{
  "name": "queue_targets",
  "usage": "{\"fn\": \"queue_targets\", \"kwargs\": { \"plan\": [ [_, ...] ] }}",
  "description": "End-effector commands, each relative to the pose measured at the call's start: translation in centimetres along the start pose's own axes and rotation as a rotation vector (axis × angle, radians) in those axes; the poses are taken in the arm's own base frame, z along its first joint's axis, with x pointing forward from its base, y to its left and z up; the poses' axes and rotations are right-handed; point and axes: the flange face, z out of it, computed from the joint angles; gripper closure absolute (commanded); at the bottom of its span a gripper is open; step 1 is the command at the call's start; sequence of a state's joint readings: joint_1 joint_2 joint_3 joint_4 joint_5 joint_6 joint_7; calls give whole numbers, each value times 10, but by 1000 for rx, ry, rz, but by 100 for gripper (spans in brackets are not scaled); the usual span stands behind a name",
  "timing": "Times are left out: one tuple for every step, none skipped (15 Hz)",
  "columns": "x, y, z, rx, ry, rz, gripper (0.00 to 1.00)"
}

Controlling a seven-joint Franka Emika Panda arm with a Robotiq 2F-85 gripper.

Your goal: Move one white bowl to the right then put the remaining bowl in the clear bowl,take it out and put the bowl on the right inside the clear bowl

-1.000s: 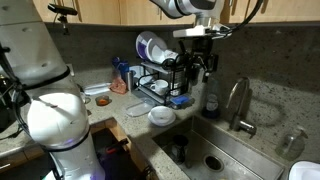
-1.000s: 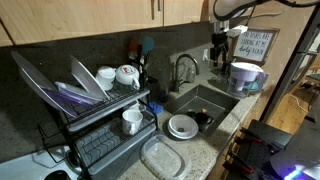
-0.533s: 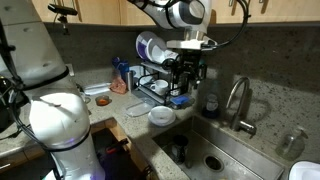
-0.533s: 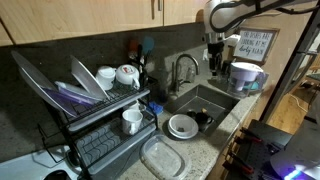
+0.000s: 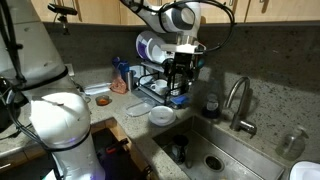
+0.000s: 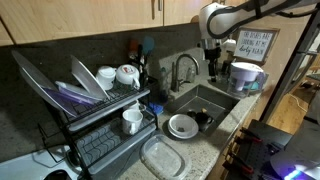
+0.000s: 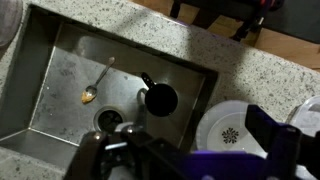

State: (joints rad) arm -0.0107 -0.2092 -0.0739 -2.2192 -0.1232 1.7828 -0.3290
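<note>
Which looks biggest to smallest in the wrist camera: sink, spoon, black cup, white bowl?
1. sink, by far the largest.
2. white bowl, though part of it is hidden.
3. black cup.
4. spoon, since it is much thinner.

arm (image 5: 158,13) bent high, pincer (image 5: 182,76) pointing straight down

One clear bowl (image 6: 162,157), three white mugs (image 6: 131,121), one spoon (image 7: 97,82), one faucet (image 6: 182,66)
</note>
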Motion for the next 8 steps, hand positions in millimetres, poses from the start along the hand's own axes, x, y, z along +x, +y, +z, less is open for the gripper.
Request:
{"fn": "queue_targets", "kwargs": {
  "plan": [
    [0,0,-1,0,0,0,0],
    [0,0,-1,0,1,0,0],
    [-1,0,-1,0,1,1,0],
    [0,0,0,8,3,-3,0],
    [2,-2,4,12,2,-10,0],
    [4,-6,9,19,8,-18,0],
    [6,-10,14,28,12,-33,0],
    [8,-15,20,41,17,-44,0]
  ]
}}
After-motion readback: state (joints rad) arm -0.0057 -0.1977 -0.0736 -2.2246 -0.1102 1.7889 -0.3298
